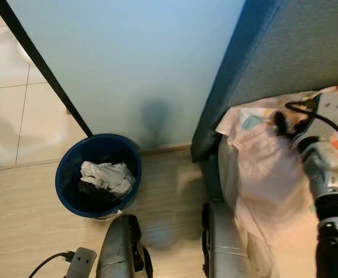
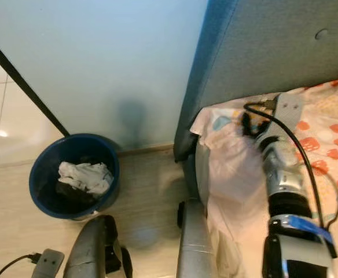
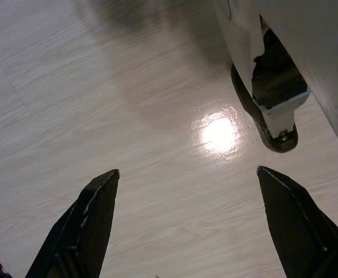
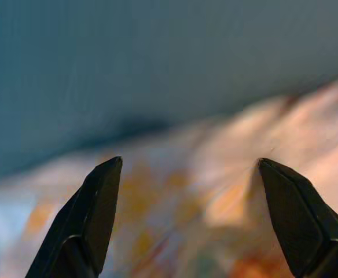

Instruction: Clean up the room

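Note:
A round blue bin (image 1: 65, 186) stands on the wooden floor by the pale wall, with crumpled white cloth (image 1: 107, 176) and something dark inside. My right gripper (image 1: 289, 124) reaches out over the bed's pink patterned sheet (image 1: 261, 168), near the blue-grey headboard (image 1: 296, 52). In the right wrist view its fingers (image 4: 99, 202) are open just above the sheet (image 4: 215, 220), with nothing between them. My left gripper (image 3: 186, 174) hangs open over the floor beside my leg.
The bed fills the right side, its sheet draping over the edge towards my legs (image 1: 224, 243). A black strip (image 1: 41, 69) runs diagonally along the wall, with white tiles (image 1: 13, 116) to its left. My left gripper and its camera cable show at the bottom.

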